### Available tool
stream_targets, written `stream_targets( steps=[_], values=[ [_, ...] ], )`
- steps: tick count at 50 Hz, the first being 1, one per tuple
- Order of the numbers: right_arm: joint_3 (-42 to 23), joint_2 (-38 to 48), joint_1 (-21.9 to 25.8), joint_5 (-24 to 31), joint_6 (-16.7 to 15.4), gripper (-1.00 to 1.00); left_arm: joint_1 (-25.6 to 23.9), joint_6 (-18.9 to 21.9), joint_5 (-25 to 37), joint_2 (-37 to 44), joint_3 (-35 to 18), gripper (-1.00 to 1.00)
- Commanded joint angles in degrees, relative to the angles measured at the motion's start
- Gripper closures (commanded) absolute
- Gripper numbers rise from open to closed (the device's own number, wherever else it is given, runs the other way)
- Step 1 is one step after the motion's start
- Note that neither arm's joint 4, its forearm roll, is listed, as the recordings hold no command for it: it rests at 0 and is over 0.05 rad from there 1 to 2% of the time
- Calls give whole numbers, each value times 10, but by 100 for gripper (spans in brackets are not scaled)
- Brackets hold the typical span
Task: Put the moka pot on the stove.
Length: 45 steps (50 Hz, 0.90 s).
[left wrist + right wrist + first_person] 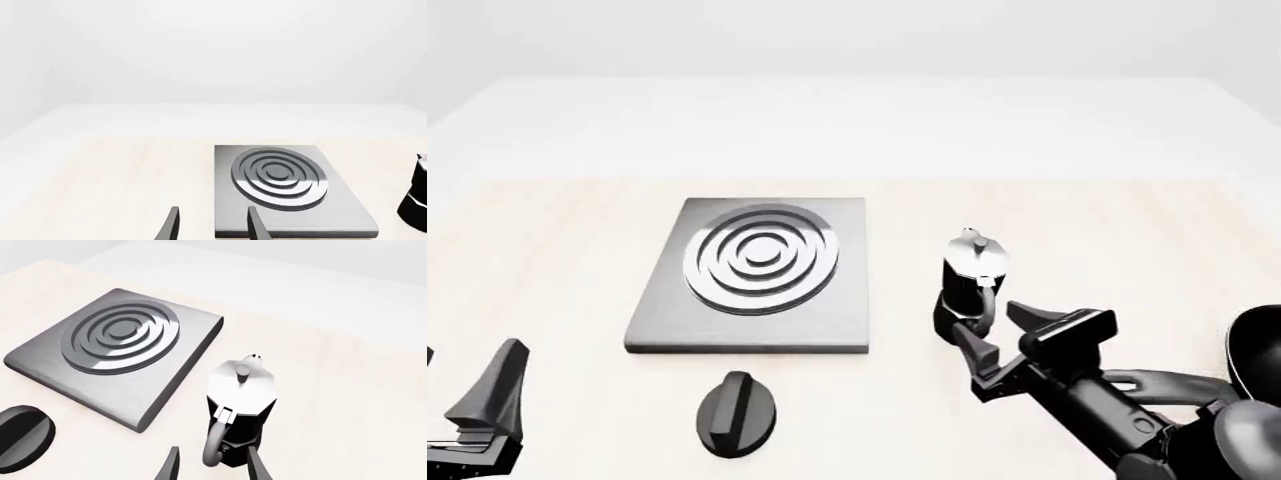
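Pot (972, 285) upright, handle toward right end effector (994, 345), spread, straddling handle; stove (754, 275) leftward; left end effector (210, 225) spread, farther

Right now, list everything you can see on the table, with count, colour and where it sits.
stove: one, grey slab with silver and dark burner rings, left of centre on the table.
moka pot: one, black with silver lid, upright on the table right of the stove, apart from it.
knob: one, black oval, on the table in front of the stove.
pan: one, dark, only partly visible at the right edge.
table: one, pale wood.
left gripper: open, near left, holding nothing.
right gripper: open, at the pot's handle side.
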Motion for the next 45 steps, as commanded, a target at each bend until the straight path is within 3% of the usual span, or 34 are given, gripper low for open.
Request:
stream_targets(
  steps=[1,10,11,26,45],
  values=[
    [-4,16,1,-9,3,-100,0,0,0,0,0,-100],
    [-6,17,1,-10,3,-100,0,0,0,0,0,-100],
    [-5,15,1,-10,1,100,0,0,0,0,0,-100],
    [-1,8,1,-11,0,100,0,0,0,0,0,-100],
    [23,-116,0,56,-11,100,0,0,0,0,0,-100]
  ],
)
